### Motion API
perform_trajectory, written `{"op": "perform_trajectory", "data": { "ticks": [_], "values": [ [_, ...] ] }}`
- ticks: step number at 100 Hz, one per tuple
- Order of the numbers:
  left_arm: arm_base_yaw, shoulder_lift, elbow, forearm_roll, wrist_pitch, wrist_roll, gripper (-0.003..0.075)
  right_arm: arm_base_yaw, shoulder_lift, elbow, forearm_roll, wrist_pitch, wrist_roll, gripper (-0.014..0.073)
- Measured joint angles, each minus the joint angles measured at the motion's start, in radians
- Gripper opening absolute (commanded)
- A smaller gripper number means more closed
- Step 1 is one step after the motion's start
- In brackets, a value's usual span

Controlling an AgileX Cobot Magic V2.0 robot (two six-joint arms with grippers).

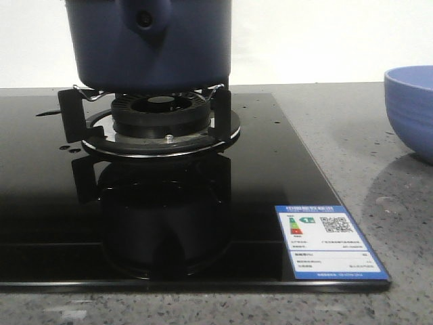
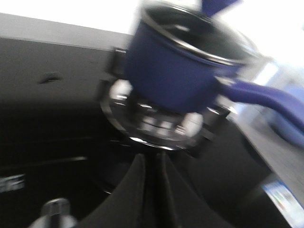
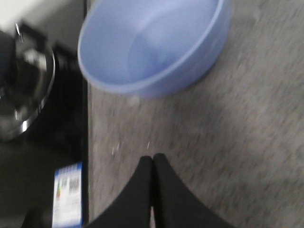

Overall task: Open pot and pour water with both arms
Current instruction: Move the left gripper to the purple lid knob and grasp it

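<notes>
Two hands are in play, and neither holds anything. The left hand [image 2: 152,190] has its fingers pressed together and empty, hanging above the black hob [image 1: 40,223] and facing the pot [image 2: 175,71], which sits on the burner [image 1: 162,125]. Its long handle [image 2: 266,97] points toward the front. The right hand [image 3: 153,190] is likewise closed on nothing, over the grey worktop [image 3: 228,142] near the bowl [image 3: 152,42]. A lid is on the pot. By my judgement this is the approach stage: next, one hand must spread its fingers for the lid, the other for the handle.
</notes>
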Motion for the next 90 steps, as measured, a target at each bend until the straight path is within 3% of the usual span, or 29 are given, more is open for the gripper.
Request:
{"op": "perform_trajectory", "data": {
  "ticks": [15, 36, 51, 58, 67, 78, 84, 90],
  "values": [
    [-0.148, 0.131, -0.084, -0.18, 0.13, 0.264, -0.002, 0.006, 0.13, -0.055, 0.255, 0.158, -0.215, -0.0064],
    [-0.264, 0.245, -0.114, -0.567, 0.174, 0.705, -0.002, 0.01, 0.213, -0.062, 0.685, 0.184, -0.716, -0.0063],
    [-0.269, 0.293, -0.123, -0.735, 0.164, 0.917, 0.0001, 0.01, 0.213, -0.074, 0.787, 0.09, -0.929, -0.006],
    [-0.269, 0.309, -0.135, -0.754, 0.153, 0.963, 0.0092, 0.01, 0.213, -0.084, 0.796, 0.062, -1.008, -0.0051],
    [-0.269, 0.324, -0.146, -0.762, 0.122, 1.001, 0.0256, 0.01, 0.213, -0.099, 0.804, 0.041, -1.09, 0.0049],
    [-0.269, 0.334, -0.163, -0.769, 0.034, 1.017, 0.0427, 0.01, 0.213, -0.11, 0.808, 0.012, -1.125, 0.03],
    [-0.269, 0.339, -0.178, -0.771, -0.037, 1.028, 0.0463, 0.01, 0.213, -0.114, 0.811, -0.008, -1.132, 0.0435],
    [-0.269, 0.348, -0.194, -0.778, -0.102, 1.054, 0.0465, 0.01, 0.213, -0.115, 0.815, -0.022, -1.137, 0.0514]
  ]
}}
